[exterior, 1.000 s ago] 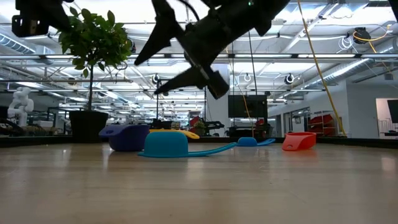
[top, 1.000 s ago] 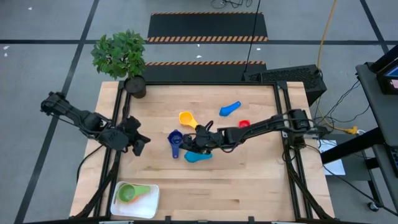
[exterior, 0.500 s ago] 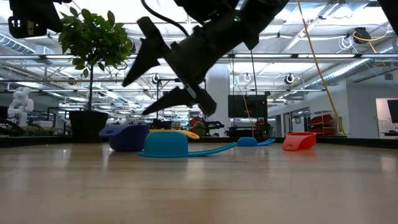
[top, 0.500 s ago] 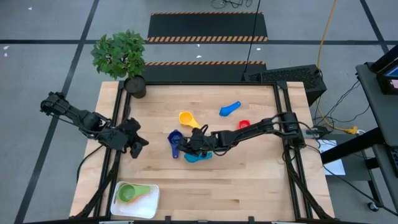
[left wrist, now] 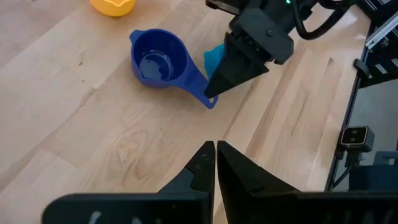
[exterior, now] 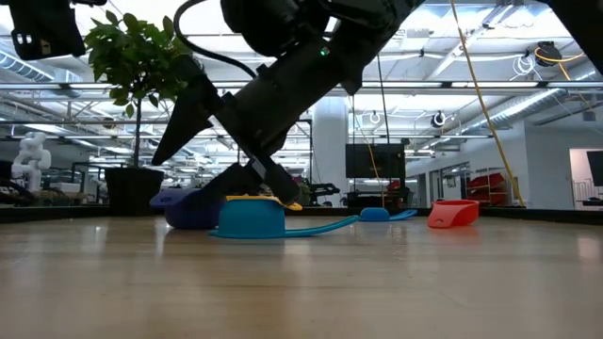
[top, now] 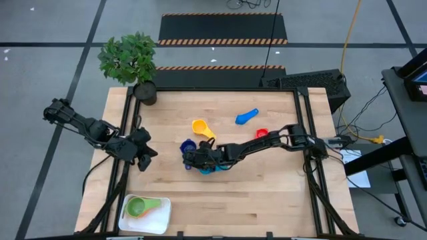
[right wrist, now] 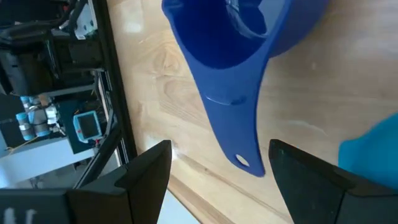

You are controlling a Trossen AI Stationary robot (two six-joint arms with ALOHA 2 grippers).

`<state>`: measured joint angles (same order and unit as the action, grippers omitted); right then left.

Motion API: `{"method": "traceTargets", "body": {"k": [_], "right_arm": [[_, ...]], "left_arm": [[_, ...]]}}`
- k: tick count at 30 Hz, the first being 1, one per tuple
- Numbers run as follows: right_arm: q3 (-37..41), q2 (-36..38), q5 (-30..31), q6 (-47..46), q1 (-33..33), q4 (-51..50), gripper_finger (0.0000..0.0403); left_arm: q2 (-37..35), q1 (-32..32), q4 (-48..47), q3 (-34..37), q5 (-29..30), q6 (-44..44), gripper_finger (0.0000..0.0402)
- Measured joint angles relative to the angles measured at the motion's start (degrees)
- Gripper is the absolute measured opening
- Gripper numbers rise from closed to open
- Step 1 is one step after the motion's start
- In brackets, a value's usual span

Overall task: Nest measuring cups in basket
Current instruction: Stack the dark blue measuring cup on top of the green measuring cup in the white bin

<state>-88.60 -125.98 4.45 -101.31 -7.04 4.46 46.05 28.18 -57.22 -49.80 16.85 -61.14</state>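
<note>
From above I count seven measuring cups: a green cup lying over an orange one in the white basket at the near left corner of the table, a yellow cup and a dark blue cup near the middle, a light blue cup mostly covered by my right arm, a blue scoop farther back, and a red cup to the right. There is one basket, and one potted plant at the far left corner. My right gripper is stretched across the middle, low beside the dark blue cup, and the overhead picture does not show how its fingers stand. The right wrist view does: the two fingers are spread wide on either side of the dark blue cup's handle, with table showing between each finger and the handle. The low view shows what none of the others do, that the light blue cup sits bowl down with its handle flat along the table, the red cup lies tipped, and the right gripper comes down at a slant over the dark blue cup. My left gripper waits at the left edge, and its wrist view shows the fingers pressed together on nothing.
</note>
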Motion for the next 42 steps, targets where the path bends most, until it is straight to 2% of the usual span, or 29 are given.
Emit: {"method": "traceTargets", "body": {"k": [13, 22, 31, 33, 42], "right_arm": [[0.0, -0.2, 0.0, 3.2, 1.5, -1.3, 0.0254], [0.0, -0.2, -0.2, 6.1, 2.0, -0.7, 0.0154], [0.0, -0.2, -0.1, 12.2, 3.4, 1.8, 0.0017], [0.0, -0.2, -0.1, 13.2, 3.4, 2.3, 0.0006], [0.0, -0.2, -1.7, 14.4, 4.0, 2.2, 0.0005]], "left_arm": [[0.0, 0.0, -0.1, 0.0, -0.8, 2.2, 0.0019], [0.0, 0.0, -0.1, 0.0, -0.8, 3.9, 0.0019], [0.0, 0.0, -0.6, 0.0, -0.8, 3.0, 0.0019], [0.0, 0.0, -0.6, 0.0, -0.8, 2.5, 0.0019], [0.0, 0.0, -2.7, 0.0, 0.8, 0.2, 0.0019]]}}
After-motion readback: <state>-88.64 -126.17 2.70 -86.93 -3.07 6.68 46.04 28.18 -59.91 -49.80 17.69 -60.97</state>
